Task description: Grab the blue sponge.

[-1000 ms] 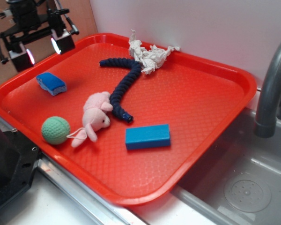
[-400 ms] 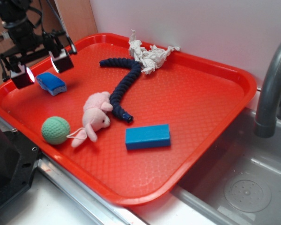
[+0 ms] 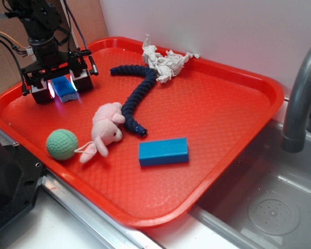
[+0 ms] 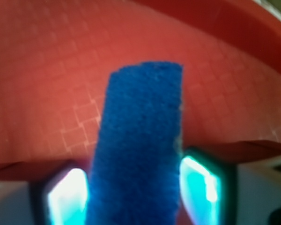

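Jaws are spread with the small soft blue sponge (image 3: 66, 88) (image 4: 138, 145) sitting right between the glowing fingers (image 4: 65, 197); whether they're touching it yet is hard to tell. The black gripper (image 3: 62, 89) is at the upper left of the textured red plastic tray (image 3: 207, 119), well apart from the green knitted ball (image 3: 61, 143).

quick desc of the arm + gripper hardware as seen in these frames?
Black arm with loose black cables looping off it and a crossbar above the gripper. Two blocky fingers, black with pale faces, glowing: pinkish-white in the exterior view, cyan-white pads in the wrist view. No markings legible.
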